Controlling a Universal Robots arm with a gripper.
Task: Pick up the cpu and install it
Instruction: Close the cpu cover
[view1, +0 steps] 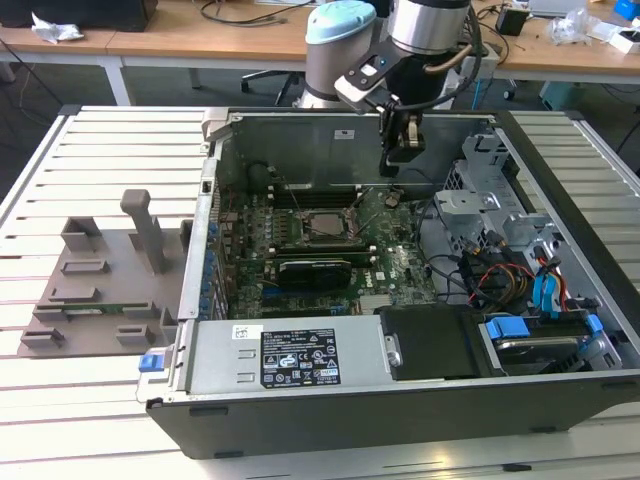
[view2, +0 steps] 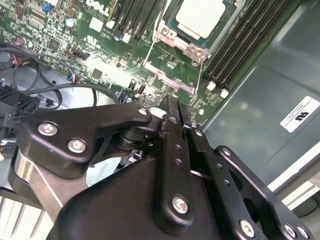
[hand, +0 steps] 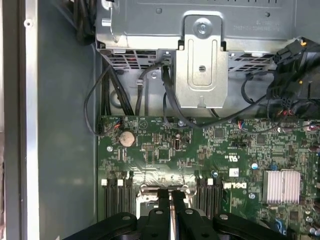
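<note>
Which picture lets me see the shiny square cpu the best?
The second wrist view: the cpu sits close and bright in its socket, though the picture's edge cuts it. The exterior view shows it whole but small, mid-motherboard. In the first wrist view the fingers stand in front of the socket.

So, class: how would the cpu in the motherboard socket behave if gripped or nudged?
The cpu looks a flat, rigid plate, so probably stiff and unlikely to roll. Its smooth metal top may be slippery. Small, so likely light.
</note>
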